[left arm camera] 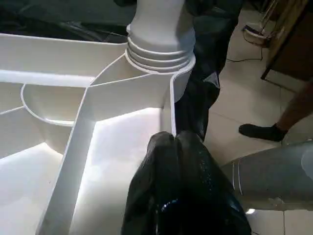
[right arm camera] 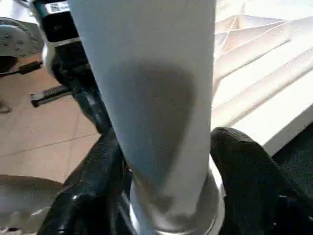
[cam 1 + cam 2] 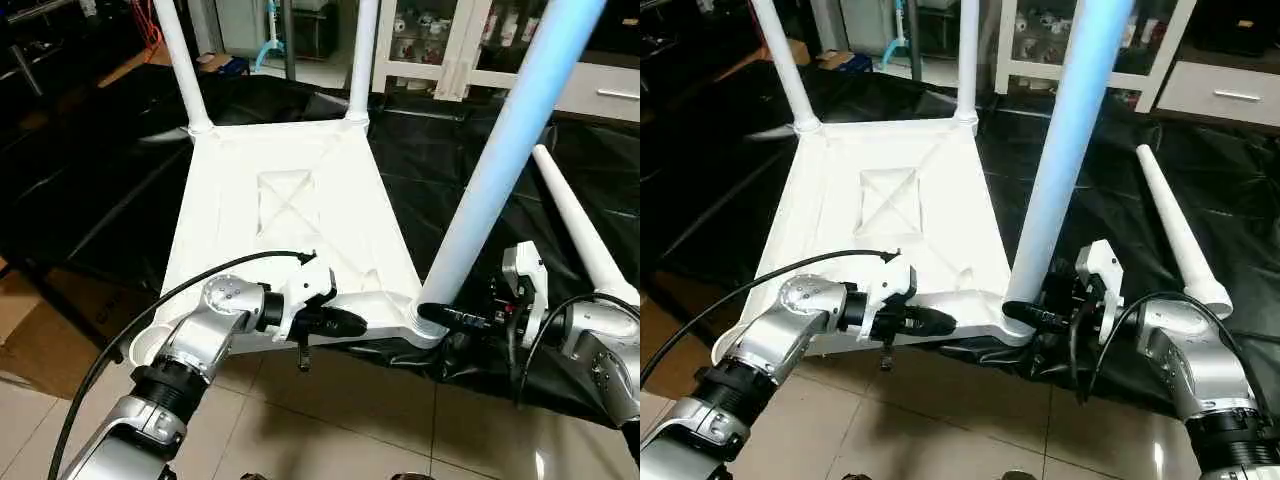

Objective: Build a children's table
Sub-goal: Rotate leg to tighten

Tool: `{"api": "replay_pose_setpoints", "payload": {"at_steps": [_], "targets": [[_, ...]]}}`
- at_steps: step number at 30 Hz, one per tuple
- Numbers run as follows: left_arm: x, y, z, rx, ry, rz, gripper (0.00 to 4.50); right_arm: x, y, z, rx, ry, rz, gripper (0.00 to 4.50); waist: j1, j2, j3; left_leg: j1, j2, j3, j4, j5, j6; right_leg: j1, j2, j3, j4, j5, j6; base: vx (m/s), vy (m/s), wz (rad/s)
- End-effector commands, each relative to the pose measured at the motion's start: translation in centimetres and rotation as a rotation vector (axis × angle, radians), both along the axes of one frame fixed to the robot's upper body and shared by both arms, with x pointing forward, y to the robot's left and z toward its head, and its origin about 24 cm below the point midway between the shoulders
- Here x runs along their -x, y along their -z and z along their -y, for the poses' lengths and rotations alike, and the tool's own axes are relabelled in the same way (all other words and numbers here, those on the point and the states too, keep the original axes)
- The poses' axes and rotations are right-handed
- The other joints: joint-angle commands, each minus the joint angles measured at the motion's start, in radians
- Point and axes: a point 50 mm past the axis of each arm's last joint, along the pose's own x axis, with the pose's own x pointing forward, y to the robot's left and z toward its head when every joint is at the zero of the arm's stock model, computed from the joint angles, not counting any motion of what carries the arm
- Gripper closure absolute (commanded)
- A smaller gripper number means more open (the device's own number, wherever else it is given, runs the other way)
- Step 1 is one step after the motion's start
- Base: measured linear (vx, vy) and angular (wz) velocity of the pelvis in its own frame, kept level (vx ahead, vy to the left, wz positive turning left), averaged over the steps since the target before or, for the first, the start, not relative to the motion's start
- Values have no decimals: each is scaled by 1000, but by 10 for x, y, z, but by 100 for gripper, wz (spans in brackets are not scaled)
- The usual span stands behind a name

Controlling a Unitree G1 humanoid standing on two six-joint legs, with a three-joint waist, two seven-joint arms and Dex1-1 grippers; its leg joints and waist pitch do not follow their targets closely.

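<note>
Left gripper (image 3: 335,322) pinched shut on near edge of upturned white table top (image 3: 290,215), X-ribbed underside up, lying on black sheet (image 3: 100,180) over a raised worktable. Right gripper (image 3: 1032,315) clamped around base of near-right leg (image 3: 1065,140), standing in its corner socket. Two far legs upright; loose leg (image 3: 1175,228) lies beside right gripper.

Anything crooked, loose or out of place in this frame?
Yes. The near right leg leans off vertical in its corner socket, unlike the two upright far legs. The right gripper is around its base. A fourth leg lies loose on the black sheet, and the near left socket is empty.
</note>
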Motion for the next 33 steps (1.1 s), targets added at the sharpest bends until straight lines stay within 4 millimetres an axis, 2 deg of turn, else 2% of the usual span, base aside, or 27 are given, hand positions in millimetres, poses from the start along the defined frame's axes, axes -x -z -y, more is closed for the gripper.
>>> {"api": "replay_pose_setpoints", "payload": {"at_steps": [1,7,10,11,12,13,14,15,16,17,18,19,20,21,22,23,24,25,26,27,28,30,31,32,33], "targets": [[-1,-10,3,23,33,37,450,0,-3,4,-5,-4,-17,200,7,-21,-73,30,72,-35,-91,-204,105,37,-8,11,-42,-186,-225,0,0,0],[0,-8,4,11,32,42,450,0,2,10,23,60,-26,239,13,-20,-71,32,71,-36,-95,-230,78,33,-8,13,-46,-228,-209,0,0,0],[-8,-3,12,-65,-44,81,450,-15,18,11,135,298,8,246,3,-20,-68,30,69,-38,-99,-265,56,27,-8,14,-52,-264,-195,0,0,0],[-8,-2,12,-69,-47,82,450,-16,19,11,139,307,9,247,-3,-21,-66,28,68,-39,-100,-286,44,26,-7,14,-55,-292,-187,0,0,0],[-14,1,19,-116,-125,88,450,-25,27,9,145,465,2,251,-11,-21,-65,32,66,-43,-103,-334,15,24,-7,12,-61,-356,-166,0,0,0],[-17,3,22,-133,-165,85,450,-28,30,7,131,535,-12,252,-22,-22,-60,35,64,-45,-107,-382,-13,17,-4,11,-67,-407,-148,-51,6,-2],[-17,3,22,-133,-165,85,450,-28,30,7,131,535,-12,252,-27,-23,-59,37,62,-46,-107,-411,-27,15,-3,11,-70,-444,-137,-51,6,-2],[-21,3,31,-132,-222,81,450,-35,36,5,130,684,-25,254,-30,-25,-61,41,63,-51,-108,-450,-43,16,-5,9,-75,-485,-120,-52,17,-2],[-27,2,45,-131,-306,76,450,-43,42,-2,169,836,-11,255,-35,-19,-58,44,58,-50,-108,-476,-58,6,-2,7,-80,-505,-111,0,0,0],[-30,2,53,-134,-349,73,450,-47,45,-6,193,908,1,255,-44,-19,-59,48,55,-53,-107,-511,-79,4,-1,2,-85,-539,-92,0,0,0],[-33,0,61,-132,-402,75,450,-51,47,-13,197,978,13,255,-48,-19,-59,49,55,-56,-108,-523,-84,5,0,-1,-88,-547,-82,-52,7,-2],[-37,-4,72,-111,-449,85,450,-58,49,-23,187,1068,15,256,-57,-11,-57,53,53,-58,-108,-556,-90,0,0,-6,-97,-559,-70,-63,10,0],[-37,-4,72,-111,-449,85,450,-58,49,-23,187,1068,15,257,-64,-12,-56,56,52,-58,-106,-577,-91,-4,1,-10,-101,-569,-65,-63,10,0],[-40,-12,85,-78,-504,103,450,-65,52,-38,173,1167,8,257,-80,-5,-54,61,51,-67,-109,-641,-86,0,4,-28,-111,-575,-55,-60,10,1],[-41,-13,87,-74,-512,105,450,-66,52,-41,173,1179,7,257,-93,-4,-52,60,52,-68,-113,-663,-85,1,5,-33,-112,-561,-57,0,0,0],[-42,-16,92,-64,-530,115,450,-69,53,-48,173,1209,5,257,-102,-4,-51,55,54,-74,-117,-679,-83,12,5,-41,-112,-550,-54,0,0,0],[-44,-18,94,-63,-552,134,450,-73,51,-57,171,1223,16,257,-112,1,-48,55,58,-79,-126,-726,-87,19,6,-55,-112,-534,-49,0,0,0],[-45,-18,94,-64,-555,137,450,-74,50,-58,172,1222,21,257,-120,8,-44,63,59,-78,-135,-779,-102,16,10,-63,-112,-504,-52,0,0,0],[-47,-19,94,-71,-568,155,450,-78,46,-68,174,1210,53,257,-124,1,-44,67,60,-77,-137,-796,-104,15,12,-66,-113,-493,-55,0,0,0],[-48,-19,92,-74,-573,167,450,-80,43,-71,175,1208,78,258,-138,2,-44,62,57,-80,-135,-807,-106,22,1,-71,-111,-498,-56,0,0,0],[-48,-19,90,-74,-573,176,450,-81,41,-71,173,1208,94,258,-141,-4,-45,62,55,-79,-132,-800,-104,22,-3,-70,-114,-515,-54,0,0,0],[-49,-19,87,-66,-565,180,450,-81,41,-69,174,1222,107,259,-147,-4,-48,64,49,-79,-118,-770,-95,16,-17,-67,-123,-573,-48,0,0,0],[-48,-19,84,-58,-544,191,450,-81,41,-66,172,1227,114,259,-149,-4,-49,61,48,-80,-116,-757,-91,18,-19,-67,-123,-583,-44,0,0,0],[-48,-18,79,-59,-534,194,450,-80,40,-64,159,1237,123,259,-149,-9,-50,54,49,-81,-115,-730,-81,21,-24,-66,-123,-596,-40,0,0,0],[-48,-18,76,-61,-528,196,450,-80,39,-62,150,1243,130,259,-148,-5,-54,46,52,-83,-117,-705,-77,25,-27,-59,-117,-568,-49,0,0,0]]}}
